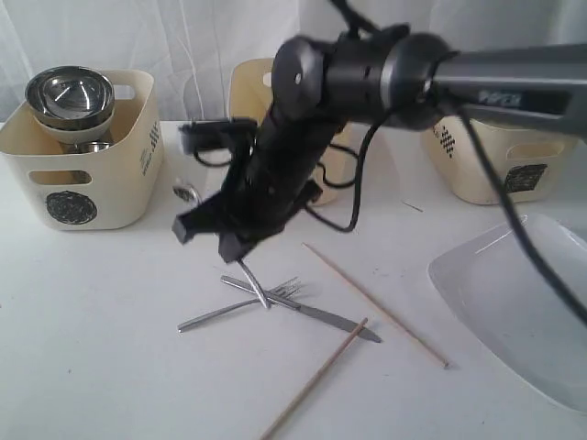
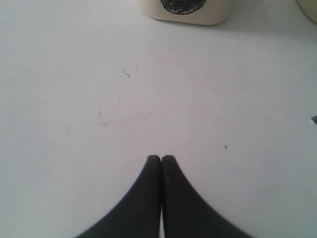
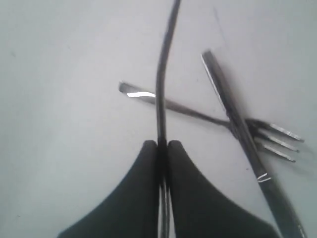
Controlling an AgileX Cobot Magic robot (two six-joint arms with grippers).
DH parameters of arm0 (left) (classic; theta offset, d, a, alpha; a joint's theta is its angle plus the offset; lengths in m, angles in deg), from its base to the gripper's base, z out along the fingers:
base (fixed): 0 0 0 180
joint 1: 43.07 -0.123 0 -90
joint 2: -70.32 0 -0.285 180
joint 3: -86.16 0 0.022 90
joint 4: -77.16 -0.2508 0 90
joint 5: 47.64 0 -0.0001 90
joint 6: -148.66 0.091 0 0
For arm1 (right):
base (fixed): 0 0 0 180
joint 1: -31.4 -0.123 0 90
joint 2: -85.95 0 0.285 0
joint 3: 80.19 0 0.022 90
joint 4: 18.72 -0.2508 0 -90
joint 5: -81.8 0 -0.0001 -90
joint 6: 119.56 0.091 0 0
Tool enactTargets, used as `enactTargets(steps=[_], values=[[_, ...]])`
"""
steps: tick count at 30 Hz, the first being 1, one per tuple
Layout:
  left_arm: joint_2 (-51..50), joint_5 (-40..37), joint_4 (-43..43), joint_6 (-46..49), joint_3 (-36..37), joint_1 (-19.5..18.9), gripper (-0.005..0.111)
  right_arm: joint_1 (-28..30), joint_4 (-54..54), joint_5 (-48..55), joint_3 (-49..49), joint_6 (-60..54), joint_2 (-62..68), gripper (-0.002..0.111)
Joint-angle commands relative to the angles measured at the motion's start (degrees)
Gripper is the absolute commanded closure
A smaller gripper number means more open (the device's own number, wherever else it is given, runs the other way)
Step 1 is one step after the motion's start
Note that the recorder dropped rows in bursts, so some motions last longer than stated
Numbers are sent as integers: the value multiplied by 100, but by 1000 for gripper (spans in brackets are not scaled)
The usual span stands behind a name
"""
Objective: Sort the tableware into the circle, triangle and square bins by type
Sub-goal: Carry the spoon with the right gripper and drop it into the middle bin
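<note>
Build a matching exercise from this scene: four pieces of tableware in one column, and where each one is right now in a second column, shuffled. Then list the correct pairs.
Column one
1. steel bowl
2. steel spoon
3. fork
4. white plate

Column two
A. lying on the table, crossing the knife
B. on the table at the right edge of the exterior view
C. sitting at the top of the circle bin
D. clamped in the right hand

Pairs: 1-C, 2-D, 3-A, 4-B
</note>
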Motion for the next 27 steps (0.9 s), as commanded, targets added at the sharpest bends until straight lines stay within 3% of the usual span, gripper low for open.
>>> enactTargets(steps=[1,5,10,17,22,27], values=[[20,-77,10,-42,50,2,107,639,-660,-168,-387,-656,-493,108],[20,-77,10,-42,50,2,107,1331,-1889,-1602,-387,-1132,-525,108],[20,-77,10,-42,50,2,107,1525,-3779,-3447,-387,-2487,-283,108],[20,-77,10,-42,50,2,107,1525,-4280,-5230,-395,-3135,501,108],[20,-77,10,-42,50,2,107,1525,-4268,-5077,-666,-3177,963,107],[20,-77,10,-42,50,2,107,1525,-4268,-4483,-1108,-3607,1182,84]])
